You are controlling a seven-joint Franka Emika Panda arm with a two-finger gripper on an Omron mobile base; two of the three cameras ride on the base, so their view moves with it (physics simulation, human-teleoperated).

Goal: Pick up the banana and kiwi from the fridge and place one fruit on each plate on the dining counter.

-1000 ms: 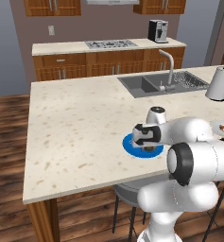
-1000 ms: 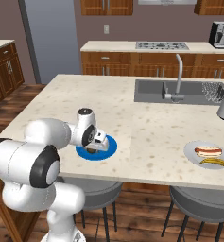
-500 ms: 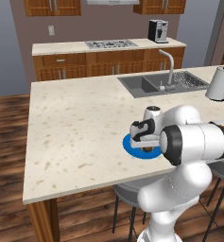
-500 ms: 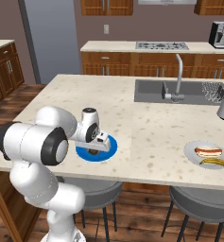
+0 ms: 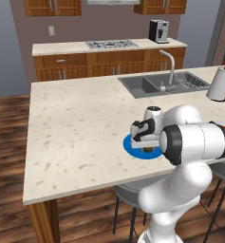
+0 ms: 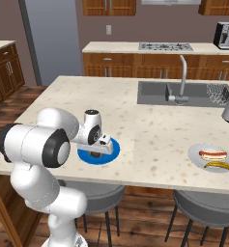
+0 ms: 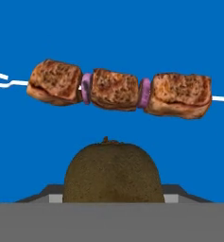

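Blue plate (image 6: 113,147) near the front edge of the dining counter (image 5: 80,128), with the gripper (image 6: 99,150) lowered directly over it. Hand view: the kiwi (image 7: 113,172) sits between the gripper's fingertips against the blue plate, its brown oval body upright at the bottom centre; whether the jaws press on it or stand just clear of it cannot be told. Beyond the kiwi lies a skewer (image 7: 120,90) of three browned meat cubes parted by two purple slices, its thin white stick running across the plate. Left base view: the arm's white wrist bends over the plate (image 5: 133,144), and a dark spot of the kiwi (image 5: 147,150) shows beneath the hand. Right base view: a grey plate (image 6: 198,157) lies well to the right, near the counter's front edge, bearing a hot dog (image 6: 212,154) and, on its near side, the banana (image 6: 221,166). Sink (image 6: 154,91) and faucet (image 6: 182,77) occupy the far right of the counter; a stovetop counter (image 5: 109,46) stands behind.
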